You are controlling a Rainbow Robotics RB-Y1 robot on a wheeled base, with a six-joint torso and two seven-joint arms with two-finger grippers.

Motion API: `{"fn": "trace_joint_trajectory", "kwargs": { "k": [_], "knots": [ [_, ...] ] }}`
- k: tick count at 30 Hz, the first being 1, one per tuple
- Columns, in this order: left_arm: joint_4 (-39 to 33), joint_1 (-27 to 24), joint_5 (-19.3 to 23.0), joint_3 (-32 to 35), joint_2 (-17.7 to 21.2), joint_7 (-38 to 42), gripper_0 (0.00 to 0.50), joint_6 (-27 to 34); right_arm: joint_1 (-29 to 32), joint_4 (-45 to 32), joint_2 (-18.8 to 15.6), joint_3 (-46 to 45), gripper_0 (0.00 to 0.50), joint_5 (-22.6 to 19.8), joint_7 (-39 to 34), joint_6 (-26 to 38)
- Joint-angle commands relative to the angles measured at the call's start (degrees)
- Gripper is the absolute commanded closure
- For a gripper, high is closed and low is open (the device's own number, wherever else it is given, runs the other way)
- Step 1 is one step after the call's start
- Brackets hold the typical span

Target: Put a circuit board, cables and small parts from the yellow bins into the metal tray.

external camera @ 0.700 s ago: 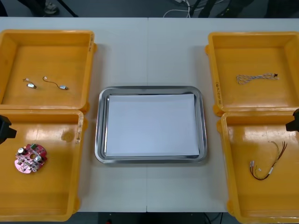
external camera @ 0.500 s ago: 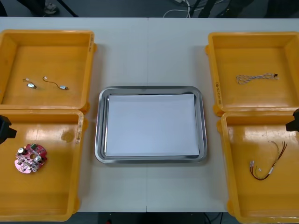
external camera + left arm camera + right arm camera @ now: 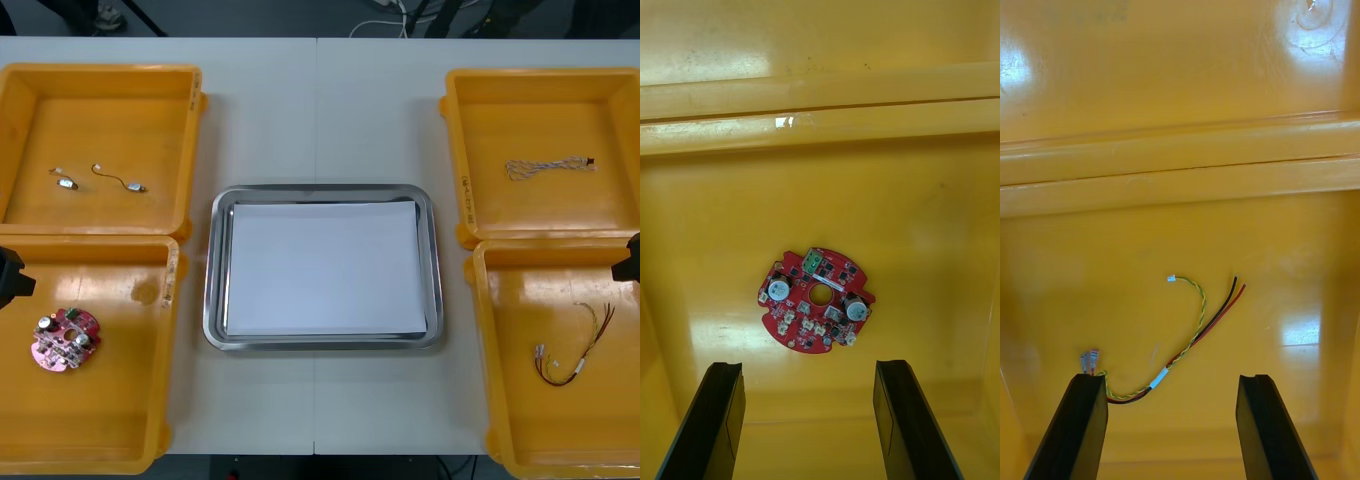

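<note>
Well inside bin walls, left end effector spread above circuit board.

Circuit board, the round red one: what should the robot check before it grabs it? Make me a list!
1. Left gripper open: ok, its fingers stand apart.
2. Circuit board lined up: ok, it lies flat ahead of the fingers, between them.
3. Nothing crowding the board in its yellow bin: ok.
4. Room in the metal tray: ok, white inside, nothing in it.
5. Right gripper out of the way: ok, open over the red and yellow cable at the other side.
6. Height above the board: the fingers are still well above it.
</note>
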Motion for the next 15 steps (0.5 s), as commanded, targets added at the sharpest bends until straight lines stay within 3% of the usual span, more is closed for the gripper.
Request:
{"fn": "trace_joint_trajectory", "kwargs": {
  "k": [1, 15],
  "knots": [
    [-1.07, -0.20, 0.29, 2.04, 2.25, 1.59, 0.000, -0.68, 0.48, -1.44, -1.04, -0.62, 0.000, -0.43, 2.17, 0.29],
    [-1.07, -0.20, 0.29, 2.04, 2.25, 1.59, 0.000, -0.68, 0.48, -1.44, -1.04, -0.62, 0.000, -0.43, 2.17, 0.29]
  ]
}}
